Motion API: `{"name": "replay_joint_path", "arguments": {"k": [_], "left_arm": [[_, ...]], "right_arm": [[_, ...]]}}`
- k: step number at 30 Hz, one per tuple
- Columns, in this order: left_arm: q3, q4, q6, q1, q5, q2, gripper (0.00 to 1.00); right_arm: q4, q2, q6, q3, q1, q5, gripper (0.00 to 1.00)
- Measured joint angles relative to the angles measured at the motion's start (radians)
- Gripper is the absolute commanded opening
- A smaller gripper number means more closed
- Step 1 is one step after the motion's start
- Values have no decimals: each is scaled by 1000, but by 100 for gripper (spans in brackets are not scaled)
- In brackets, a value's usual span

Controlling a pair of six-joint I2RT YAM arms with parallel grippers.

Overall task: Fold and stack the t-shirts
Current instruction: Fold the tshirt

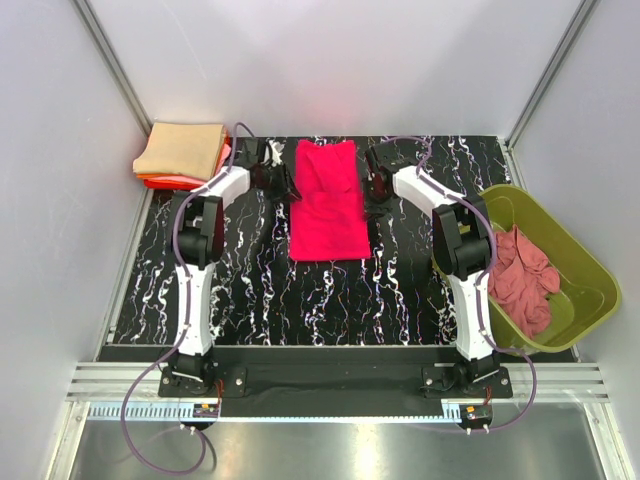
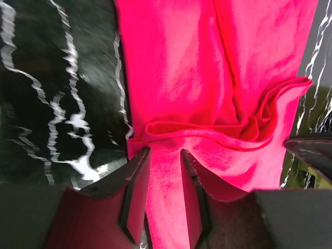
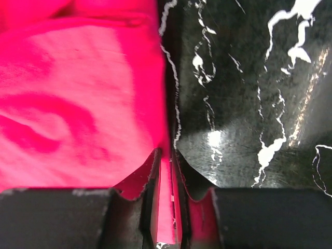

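Observation:
The crimson-pink t-shirt [image 1: 326,200] lies as a long narrow strip at the far middle of the black marbled table [image 1: 400,290]. My left gripper [image 1: 283,185] is at its left edge. In the left wrist view my left gripper [image 2: 165,153] has its jaws part open over a fold of the shirt [image 2: 207,67], with cloth filling the gap. My right gripper [image 1: 372,190] is at the shirt's right edge. In the right wrist view my right gripper [image 3: 167,153] is slightly open over the edge of the shirt [image 3: 78,104]. A dusty rose shirt [image 1: 522,275] lies crumpled in the tub.
A stack of folded shirts, tan on top [image 1: 182,150] and orange-red beneath, sits at the far left corner. The olive-green tub [image 1: 590,280] stands at the right table edge. White walls enclose the far side and both sides.

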Motion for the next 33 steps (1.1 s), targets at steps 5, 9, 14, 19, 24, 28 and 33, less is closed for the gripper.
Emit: {"name": "replay_joint_path", "arguments": {"k": [5,9,14,19,24,28,33], "left_arm": [[41,-13,-3,24,13,-14,44],[63,-80,6,31,4,-87,45],[-87,-97,17,24,-20,-330,45],[-404,-58,21,-24,-48,-584,46],[-627,-35,16,-96,-76,-614,47],[-719,-34,12,-135,-102,-614,47],[-753,-3,9,-138,-139,-614,47]], "right_arm": [[-1,0,0,-3,0,17,24],[-13,-10,2,1,0,16,27],[-14,-105,9,-86,0,-35,34],[-8,-200,9,-208,0,-100,39],[6,-222,9,-297,0,-143,41],[11,-228,9,-344,0,-146,41],[31,-232,8,-380,0,-149,41]]}}
